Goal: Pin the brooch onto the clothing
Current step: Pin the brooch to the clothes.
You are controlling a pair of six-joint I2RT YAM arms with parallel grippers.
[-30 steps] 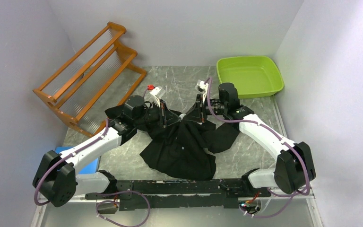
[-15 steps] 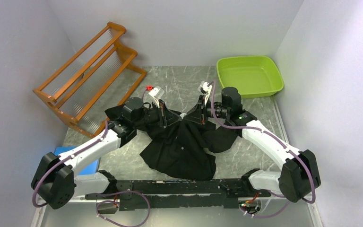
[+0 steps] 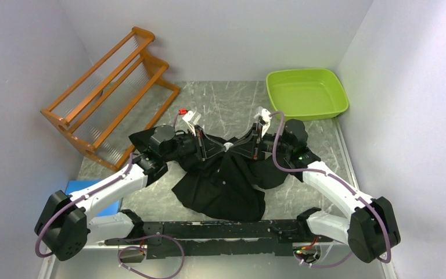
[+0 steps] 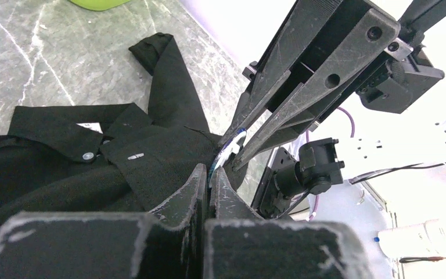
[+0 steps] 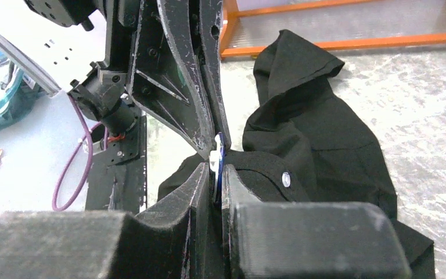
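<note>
From above, the brooch [image 3: 227, 145] is only a pale speck over the black shirt [image 3: 223, 186] heaped mid-worktop [image 3: 220, 99]. Up close from the wrists it's a blue-and-white disc, the left gripper [image 4: 209, 174] and right gripper [image 5: 215, 174] both pinching its edge beside the collar [image 4: 58, 131]

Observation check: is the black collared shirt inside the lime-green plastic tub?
No, the black collared shirt lies on the grey table, outside the green tub.

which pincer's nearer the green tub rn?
Right. The right pincer reaches in from the side of the green tub, which sits beyond its wrist. The left pincer reaches in from the opposite side, by the orange rack. Both tips meet on the brooch.
</note>
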